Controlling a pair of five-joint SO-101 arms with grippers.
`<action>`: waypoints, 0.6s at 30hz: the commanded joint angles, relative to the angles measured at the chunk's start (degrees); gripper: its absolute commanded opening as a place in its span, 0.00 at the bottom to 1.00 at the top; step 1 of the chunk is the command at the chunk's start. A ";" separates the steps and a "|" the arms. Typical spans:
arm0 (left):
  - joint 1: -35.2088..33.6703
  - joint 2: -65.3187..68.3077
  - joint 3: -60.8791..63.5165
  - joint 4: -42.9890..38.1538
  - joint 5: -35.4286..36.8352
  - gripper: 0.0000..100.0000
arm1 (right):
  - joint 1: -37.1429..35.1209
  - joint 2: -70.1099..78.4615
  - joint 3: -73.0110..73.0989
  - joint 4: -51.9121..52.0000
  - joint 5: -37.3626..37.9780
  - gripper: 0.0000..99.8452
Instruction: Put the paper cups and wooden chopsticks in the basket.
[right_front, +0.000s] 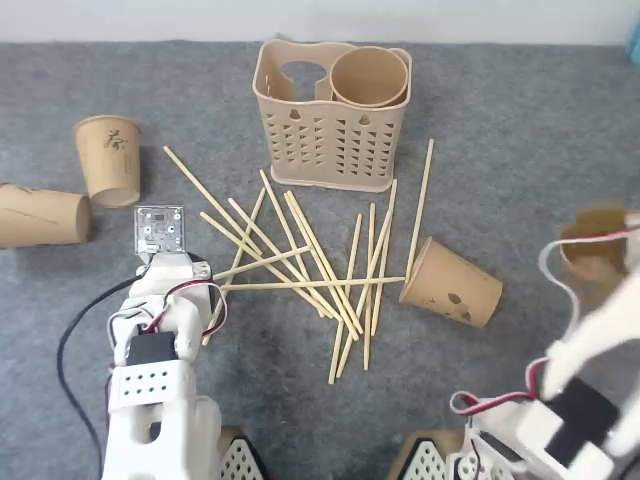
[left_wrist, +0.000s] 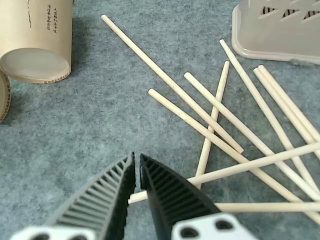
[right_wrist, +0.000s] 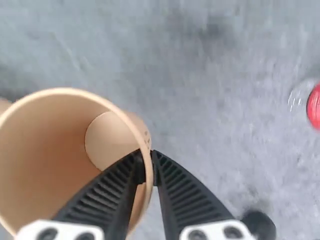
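**A:** Five paper cups, is it? Where are they?

**B:** One cup in the basket (right_front: 370, 78) fills the compartment on the three o'clock side of the basket (right_front: 330, 140). The basket stands at twelve o'clock from the scattered chopsticks (right_front: 300, 285). A tipped cup (right_front: 452, 284) lies at four o'clock, just beside the stick ends. Two others sit near each other at nine to ten o'clock: the near cup (right_front: 108, 160) and the far cup (right_front: 40, 215), the latter on its side.

**A:** And the fifth?

**B:** At three o'clock is the held cup (right_wrist: 60, 165). The right gripper (right_wrist: 146, 152) clamps its rim, one finger inside and one outside.

**A:** The left gripper (left_wrist: 137, 159)?

**B:** Closed to a sliver over the carpet (left_wrist: 75, 130), with a chopstick end beneath. It does not grip that stick.
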 joint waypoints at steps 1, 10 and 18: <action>-0.26 0.18 -2.51 -1.23 -2.29 0.01 | -11.38 -3.82 -13.36 2.59 -15.74 0.01; -0.26 0.18 -2.51 -1.23 -3.16 0.01 | -29.93 -1.19 -21.98 -7.60 -35.78 0.01; 0.18 -0.18 -1.80 -1.49 -3.25 0.01 | -40.92 0.13 -22.42 -23.25 -37.89 0.01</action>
